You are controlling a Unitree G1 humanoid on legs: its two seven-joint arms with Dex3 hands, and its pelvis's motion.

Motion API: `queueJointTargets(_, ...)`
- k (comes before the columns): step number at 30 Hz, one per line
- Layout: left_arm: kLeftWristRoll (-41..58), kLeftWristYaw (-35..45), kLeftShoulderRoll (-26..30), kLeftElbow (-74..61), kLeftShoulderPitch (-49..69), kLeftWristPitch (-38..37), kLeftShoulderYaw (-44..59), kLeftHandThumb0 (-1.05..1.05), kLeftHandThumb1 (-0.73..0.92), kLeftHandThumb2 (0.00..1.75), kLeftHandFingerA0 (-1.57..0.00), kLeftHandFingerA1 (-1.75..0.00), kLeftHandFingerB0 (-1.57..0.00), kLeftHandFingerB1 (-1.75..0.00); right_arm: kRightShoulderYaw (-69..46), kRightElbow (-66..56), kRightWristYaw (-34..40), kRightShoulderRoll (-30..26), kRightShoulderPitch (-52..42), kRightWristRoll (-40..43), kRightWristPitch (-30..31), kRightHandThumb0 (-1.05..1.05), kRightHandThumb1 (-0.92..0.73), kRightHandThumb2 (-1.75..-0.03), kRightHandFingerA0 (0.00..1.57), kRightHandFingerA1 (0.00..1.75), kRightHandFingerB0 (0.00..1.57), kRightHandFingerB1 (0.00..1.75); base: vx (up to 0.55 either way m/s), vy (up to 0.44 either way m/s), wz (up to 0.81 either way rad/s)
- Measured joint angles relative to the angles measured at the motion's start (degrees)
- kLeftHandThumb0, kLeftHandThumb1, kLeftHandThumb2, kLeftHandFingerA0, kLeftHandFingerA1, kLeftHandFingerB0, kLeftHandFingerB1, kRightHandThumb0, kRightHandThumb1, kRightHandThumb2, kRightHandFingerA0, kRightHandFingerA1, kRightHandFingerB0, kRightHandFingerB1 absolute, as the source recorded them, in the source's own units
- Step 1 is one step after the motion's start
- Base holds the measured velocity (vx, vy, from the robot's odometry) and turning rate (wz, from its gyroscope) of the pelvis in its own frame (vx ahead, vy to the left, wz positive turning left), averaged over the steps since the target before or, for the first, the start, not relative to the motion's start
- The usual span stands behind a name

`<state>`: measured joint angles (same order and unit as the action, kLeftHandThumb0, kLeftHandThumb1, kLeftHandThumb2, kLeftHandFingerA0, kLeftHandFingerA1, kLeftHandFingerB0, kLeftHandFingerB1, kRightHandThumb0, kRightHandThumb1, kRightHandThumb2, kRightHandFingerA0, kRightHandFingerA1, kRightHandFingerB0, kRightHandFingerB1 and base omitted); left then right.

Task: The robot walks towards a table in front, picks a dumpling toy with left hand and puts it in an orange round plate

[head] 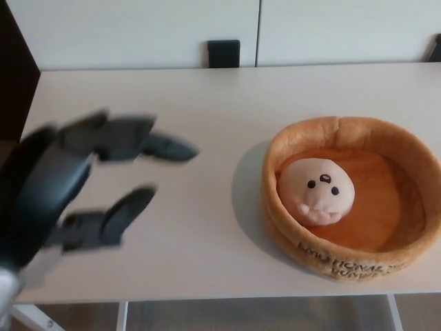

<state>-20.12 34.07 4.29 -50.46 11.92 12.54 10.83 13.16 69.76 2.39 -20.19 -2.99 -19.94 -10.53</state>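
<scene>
A pale pink dumpling toy point(316, 191) with a small black face lies inside the orange round plush plate point(358, 131), toward its left side. My left hand point(83, 179) is at the left of the head view, well away from the plate, blurred by motion. It is open, its fingers point(165, 146) spread and pointing right, and it holds nothing. My right hand does not show.
The plate stands on a white table point(207, 103) near its front right edge. A black box point(224, 53) sits at the table's far edge against a white wall. A dark panel runs along the left edge of the picture.
</scene>
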Motion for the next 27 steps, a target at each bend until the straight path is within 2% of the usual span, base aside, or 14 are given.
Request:
queueJointTargets(2,2.0,0.7,-0.3,1.9,7.6,-2.2,3.3,-0.02,0.61,0.69,-0.77,-0.49,-0.97,-0.57,0.0,0.1,0.0,0.0,-0.2,0.0,0.0,-0.09,-0.56,-0.57,0.64,0.52,0.46,0.42,0.00,0.000,0.00)
queueJointTargets(10,4.8,1.3,1.1,13.0,24.0,-8.7,9.5,-0.08,0.61,0.75,-0.79,-0.52,-0.99,-0.57,0.0,0.2,0.0,0.0,-0.9,0.0,0.0,-0.11,-0.56,-0.56,0.62,0.49,0.46,0.40,0.00,0.000,0.00)
queueJointTargets(11,4.8,1.2,1.5,14.0,25.1,-9.1,9.9,-0.07,0.57,0.57,-0.97,-0.58,-0.97,-0.57,0.0,0.2,0.0,0.0,-0.9,0.0,0.0,-0.08,-0.56,-0.56,0.61,0.50,0.45,0.41,0.00,0.000,0.00)
queueJointTargets(12,4.7,1.0,2.5,16.8,27.6,-10.4,10.5,-0.16,0.57,0.56,-0.97,-0.60,-0.98,-0.58,0.0,0.3,0.0,0.0,-1.1,0.0,0.0,-0.10,-0.56,-0.57,0.61,0.51,0.44,0.41,0.00,0.000,0.00)
queueJointTargets(14,4.1,0.2,4.9,21.8,30.3,-11.8,10.6,-0.16,0.57,0.56,-0.97,-0.60,-0.98,-0.58,0.0,0.4,0.0,0.0,-1.3,0.0,0.0,-0.10,-0.56,-0.57,0.61,0.51,0.44,0.41,0.00,0.000,0.00)
queueJointTargets(15,3.7,-0.1,5.8,23.9,31.0,-12.1,10.4,-0.27,0.48,0.55,-0.94,-0.67,-0.95,-0.58,0.0,0.4,0.0,0.0,-1.3,0.0,0.0,-0.09,-0.56,-0.56,0.61,0.49,0.45,0.41,0.00,0.000,0.00)
queueJointTargets(16,3.7,-0.2,6.1,24.3,31.1,-12.2,10.4,-0.27,0.48,0.55,-0.94,-0.67,-0.95,-0.58,0.0,0.4,0.0,0.0,-1.3,0.0,0.0,-0.09,-0.56,-0.56,0.61,0.49,0.45,0.41,0.00,0.000,0.00)
queueJointTargets(17,2.5,-1.3,8.7,29.5,32.8,-12.9,9.7,-0.32,0.45,0.54,-1.02,-0.74,-1.01,-0.59,0.0,0.4,0.0,0.0,-1.4,0.0,0.0,-0.10,-0.56,-0.56,0.62,0.50,0.46,0.41,0.00,0.000,0.00)
queueJointTargets(18,1.9,-1.8,9.7,31.6,33.5,-13.2,9.3,-0.32,0.45,0.54,-1.02,-0.74,-1.01,-0.59,0.0,0.4,0.0,0.0,-1.4,0.0,0.0,-0.10,-0.56,-0.56,0.62,0.50,0.46,0.41,0.00,0.000,0.00)
queueJointTargets(19,1.4,-2.2,10.7,33.3,34.0,-13.4,9.0,-0.27,0.48,0.54,-0.96,-0.69,-1.00,-0.58,0.0,0.5,0.0,0.0,-1.4,0.0,0.0,-0.09,-0.56,-0.56,0.63,0.51,0.45,0.41,0.00,0.000,0.00)
queueJointTargets(20,0.8,-2.7,11.9,35.6,34.5,-13.7,8.3,-0.27,0.48,0.54,-0.96,-0.69,-1.00,-0.58,0.0,0.5,0.0,0.0,-1.5,0.0,0.0,-0.09,-0.56,-0.56,0.63,0.51,0.45,0.41,0.00,0.000,0.00)
queueJointTargets(21,0.4,-3.1,12.9,37.7,34.7,-14.0,7.6,-0.27,0.52,0.57,-0.99,-0.59,-0.99,-0.56,0.0,0.4,0.0,0.0,-1.6,0.0,0.0,-0.10,-0.56,-0.56,0.62,0.50,0.45,0.40,0.00,0.000,0.00)
queueJointTargets(27,-2.7,-5.0,19.3,52.5,34.7,-15.4,2.1,-0.32,0.51,0.55,-0.97,-0.49,-0.99,-0.51,0.0,0.5,0.0,0.0,-2.0,0.0,-0.1,-0.10,-0.55,-0.56,0.63,0.49,0.46,0.40,0.00,0.000,0.00)
